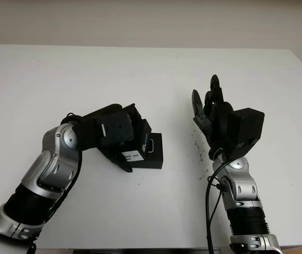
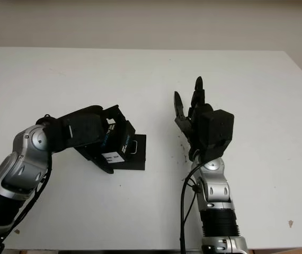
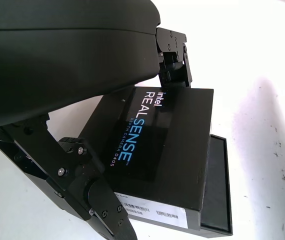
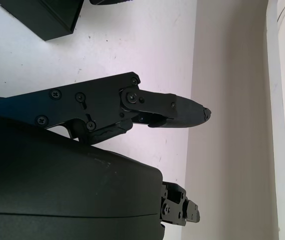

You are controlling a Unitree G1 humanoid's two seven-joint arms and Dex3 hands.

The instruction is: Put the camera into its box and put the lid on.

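Between the left robot hand's (image 1: 120, 138) clamped fingers, the lid (image 3: 157, 150) sits skewed over the box (image 3: 217, 192).

Counted one white table (image 1: 140, 74). One black box base (image 3: 217, 190) on it, toward near edge, left of middle. One black lid (image 3: 157, 150), printed RealSense, one white barcode label on its side. Saw two hands: left hand (image 1: 127, 138) gripping lid, right hand (image 1: 210, 108) open above table.

Lid (image 3: 167, 145): black, white-and-blue lettering, white barcode label on near edge. Box (image 3: 217, 190): black. Table (image 1: 140, 74): white, dark specks centre-right. Both hands (image 1: 120, 132) (image 1: 210, 108): black; forearms silver.
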